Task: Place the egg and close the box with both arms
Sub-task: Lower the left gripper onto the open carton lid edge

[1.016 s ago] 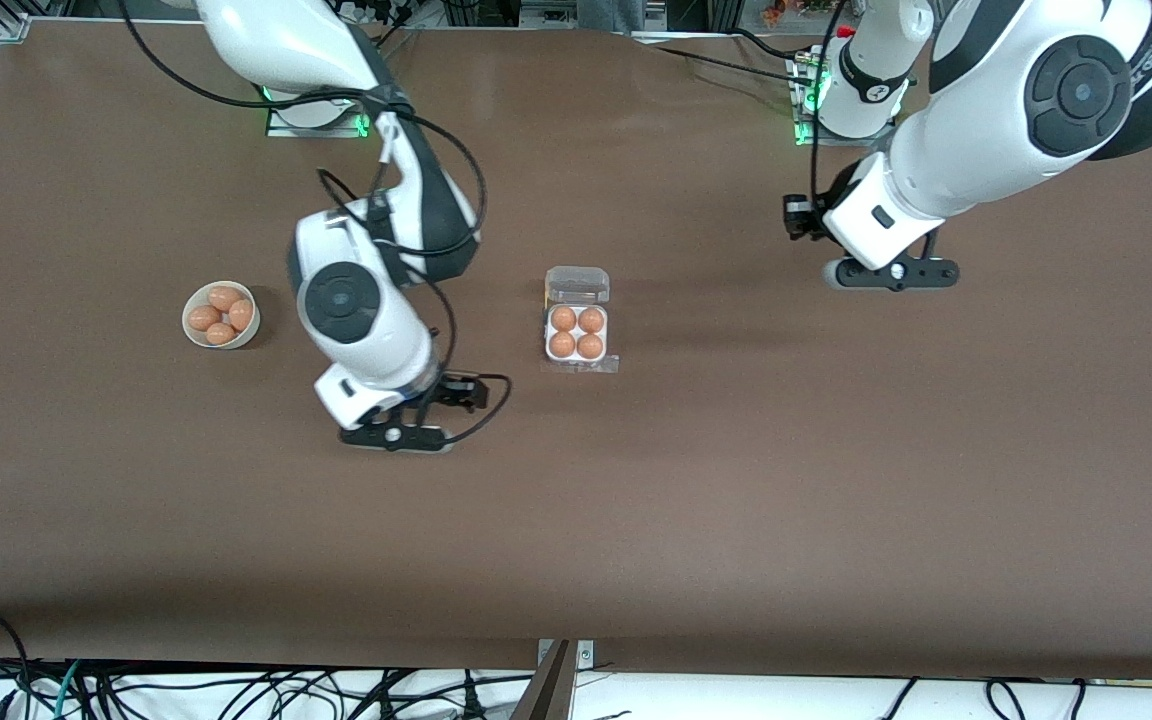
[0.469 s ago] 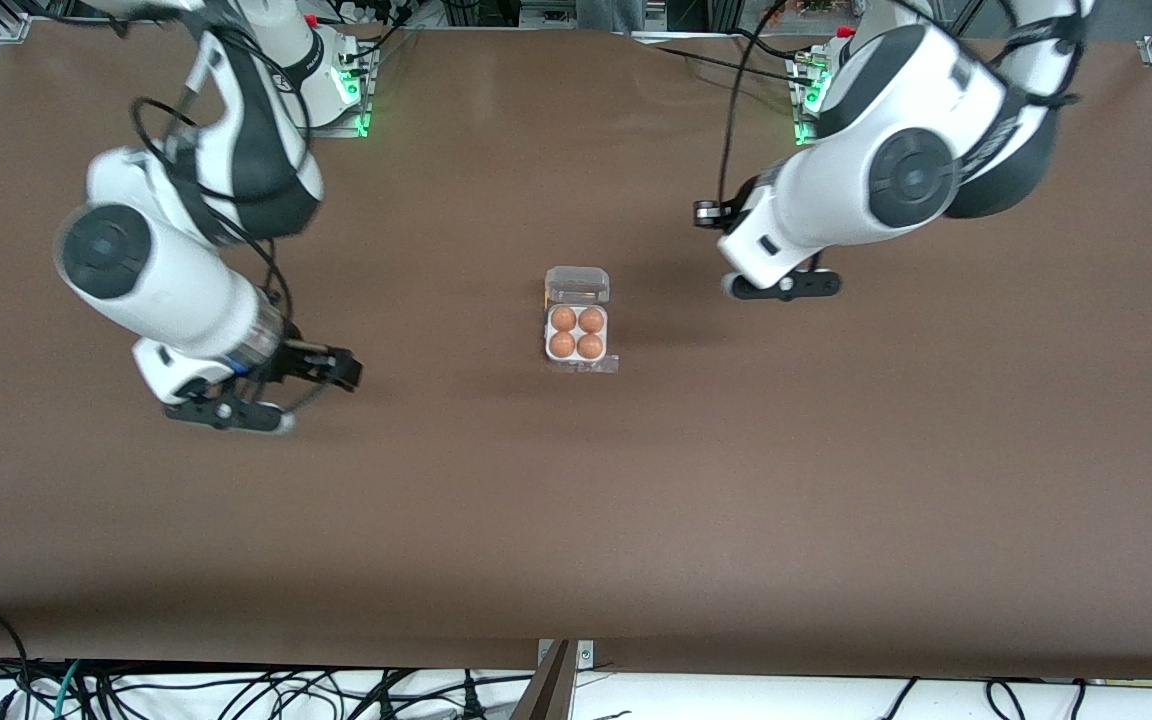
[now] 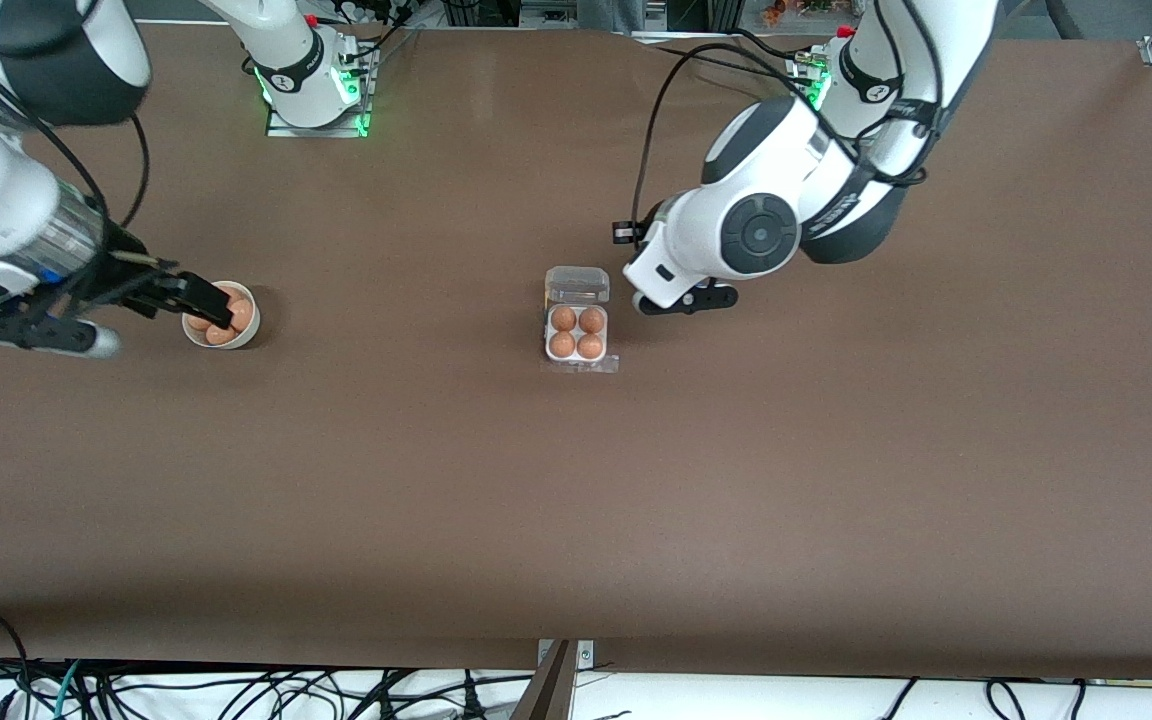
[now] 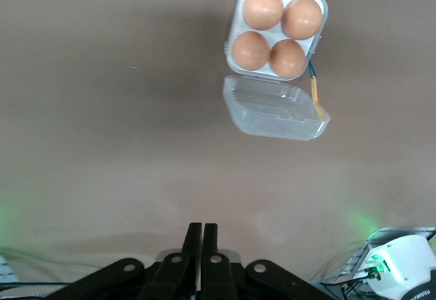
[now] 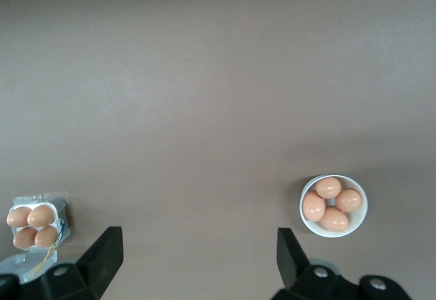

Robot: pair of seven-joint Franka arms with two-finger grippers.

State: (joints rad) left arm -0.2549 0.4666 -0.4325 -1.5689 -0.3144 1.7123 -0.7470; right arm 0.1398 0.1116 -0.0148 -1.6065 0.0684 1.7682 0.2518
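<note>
Clear-lidded box [image 3: 577, 320] lies open, left hand [image 4: 201, 235] shut, right hand [image 5: 197, 249] spread empty.

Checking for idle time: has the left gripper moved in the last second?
Yes. The left gripper has swung from the left arm's end of the table toward the box, and now hangs shut beside its open lid.

The box [image 3: 577, 332] is a small square white tray with four cells, lying flat near the middle of the table. All four cells hold a smooth orange-brown egg [image 3: 563, 319], packed two by two and touching their neighbours. Its clear plastic lid [image 3: 577, 285] is open, hinged along the tray's edge farther from the front camera and laid back on the table. A thin clear flap juts from the tray's nearer edge.
</note>
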